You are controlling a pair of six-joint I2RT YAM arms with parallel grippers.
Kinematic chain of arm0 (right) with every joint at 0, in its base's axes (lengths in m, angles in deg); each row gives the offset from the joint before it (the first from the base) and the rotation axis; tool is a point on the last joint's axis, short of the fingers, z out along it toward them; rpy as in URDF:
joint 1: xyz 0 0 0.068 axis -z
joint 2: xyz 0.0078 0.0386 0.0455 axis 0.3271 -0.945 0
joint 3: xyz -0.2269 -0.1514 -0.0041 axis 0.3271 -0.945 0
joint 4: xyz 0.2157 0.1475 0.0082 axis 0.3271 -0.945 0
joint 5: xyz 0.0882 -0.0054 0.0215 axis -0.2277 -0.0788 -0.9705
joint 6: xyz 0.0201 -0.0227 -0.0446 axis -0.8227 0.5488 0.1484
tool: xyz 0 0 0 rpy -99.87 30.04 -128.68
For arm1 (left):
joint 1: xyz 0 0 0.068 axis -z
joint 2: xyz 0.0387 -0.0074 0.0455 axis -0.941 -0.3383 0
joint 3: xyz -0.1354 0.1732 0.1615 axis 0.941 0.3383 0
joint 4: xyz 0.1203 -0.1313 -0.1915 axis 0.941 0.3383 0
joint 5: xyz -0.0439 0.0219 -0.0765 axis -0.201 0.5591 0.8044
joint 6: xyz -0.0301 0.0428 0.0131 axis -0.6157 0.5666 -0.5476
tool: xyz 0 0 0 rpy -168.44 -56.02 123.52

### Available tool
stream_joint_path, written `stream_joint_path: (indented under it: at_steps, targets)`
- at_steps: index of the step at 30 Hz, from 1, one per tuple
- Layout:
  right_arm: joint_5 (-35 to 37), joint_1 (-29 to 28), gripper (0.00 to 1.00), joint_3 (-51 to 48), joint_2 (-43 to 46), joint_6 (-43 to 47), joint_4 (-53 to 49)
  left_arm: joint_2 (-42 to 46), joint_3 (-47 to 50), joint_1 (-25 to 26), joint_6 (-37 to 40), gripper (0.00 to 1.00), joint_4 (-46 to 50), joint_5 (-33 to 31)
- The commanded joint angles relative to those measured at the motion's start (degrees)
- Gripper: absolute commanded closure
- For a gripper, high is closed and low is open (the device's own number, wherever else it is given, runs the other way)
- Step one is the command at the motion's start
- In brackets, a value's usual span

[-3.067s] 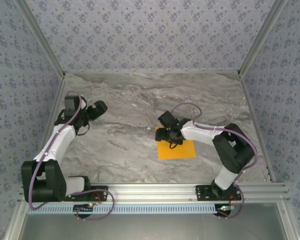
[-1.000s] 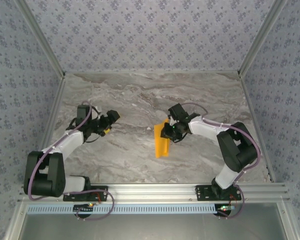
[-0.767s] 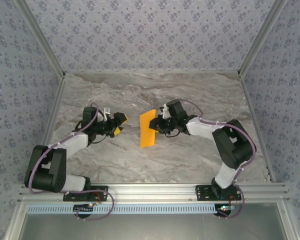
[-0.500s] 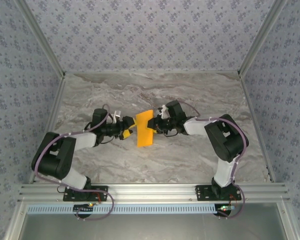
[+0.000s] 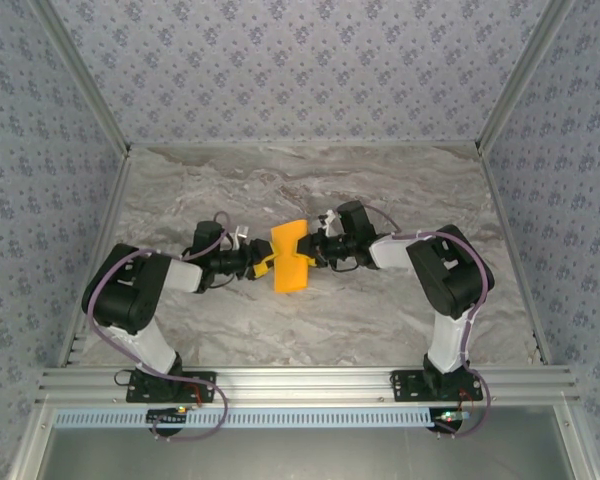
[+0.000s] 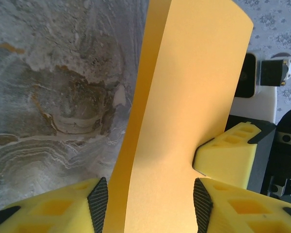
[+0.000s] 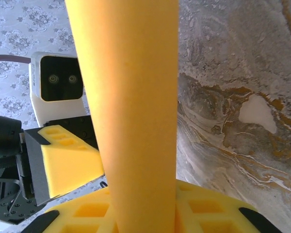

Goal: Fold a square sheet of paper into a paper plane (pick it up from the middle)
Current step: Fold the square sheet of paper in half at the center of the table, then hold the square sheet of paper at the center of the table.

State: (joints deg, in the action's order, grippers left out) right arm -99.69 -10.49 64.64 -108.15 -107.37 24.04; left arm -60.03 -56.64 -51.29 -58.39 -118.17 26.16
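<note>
A lab test cell: marble-look table [image 5: 380,320] boxed by patterned walls [image 5: 300,70] and aluminium framing [image 5: 310,380].

Left arm [image 5: 140,290] and right arm [image 5: 440,270] formed one line across mid-frame, the paper [image 5: 290,262] between them, barring passage through the centre. Table [image 5: 310,180] lay open above and below that line. Walls [image 5: 280,70] closed left, right and top.

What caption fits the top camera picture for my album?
Left gripper and right gripper flank the upright orange paper over the marble table.
</note>
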Motion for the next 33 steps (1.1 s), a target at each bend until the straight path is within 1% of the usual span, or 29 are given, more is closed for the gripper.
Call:
stream_joint_path:
  at_steps: [1, 4, 7, 9, 12, 14, 16, 18, 20, 23, 25, 28, 33]
  targets:
    - [-2.29, 0.3, 0.71, -0.67, -0.84, -1.78, 2.9, -0.86, -1.5, 0.57, 1.37, 0.49, -3.2, 2.18]
    - [-2.59, 0.33, 0.71, -0.97, -0.97, -2.95, 4.4, -0.86, -1.56, 0.66, 1.68, 0.51, -3.77, 2.15]
    - [-2.99, 0.32, 0.71, -1.21, -0.95, -3.46, 5.22, -1.11, -1.43, 0.66, 0.96, 0.57, -5.58, 2.35]
    - [-3.03, 0.48, 0.71, -1.38, -0.84, -3.27, 4.96, -1.04, -1.25, 0.58, 0.19, 0.62, -7.29, 2.25]
    - [-2.1, 0.76, 0.68, -1.24, -0.43, -1.01, 1.2, -0.73, -0.95, 0.66, -0.08, 0.72, -9.23, 1.85]
    - [-1.13, 0.77, 0.66, -0.97, 0.09, 1.13, -2.3, -0.44, -0.92, 0.66, 0.35, 0.8, -8.92, 1.21]
    - [-0.08, 0.84, 0.61, -0.84, 0.71, 2.9, -5.25, -0.33, -0.85, 0.66, 0.68, 0.86, -8.44, 0.68]
    - [0.95, 0.97, 0.54, -0.7, 1.32, 4.48, -7.99, -0.29, -0.86, 0.83, 0.6, 0.91, -8.55, 0.14]
    - [2.28, 1.41, 0.43, -0.81, 2.41, 5.89, -10.27, -0.07, -1.18, 1.25, 0.86, 0.96, -8.19, -0.2]
    - [5.27, 2.51, 0.27, -1.9, 5.15, 7.37, -12.93, 0.94, -2.12, 2.5, 1.97, 0.99, -5.88, -1.14]
    - [7.55, 3.24, 0.19, -2.85, 7.57, 8.79, -14.88, 1.99, -3.14, 3.37, 3.99, 1.0, -2.62, -1.91]
    - [11.4, 4.38, 0.13, -4.2, 11.69, 10.79, -18.73, 3.14, -4.68, 5.08, 6.63, 1.0, 1.63, -3.01]
    - [17.06, 5.88, 0.11, -6.19, 17.03, 12.09, -22.7, 1.56, -7.31, 7.27, 8.08, 1.0, 3.45, -3.05]
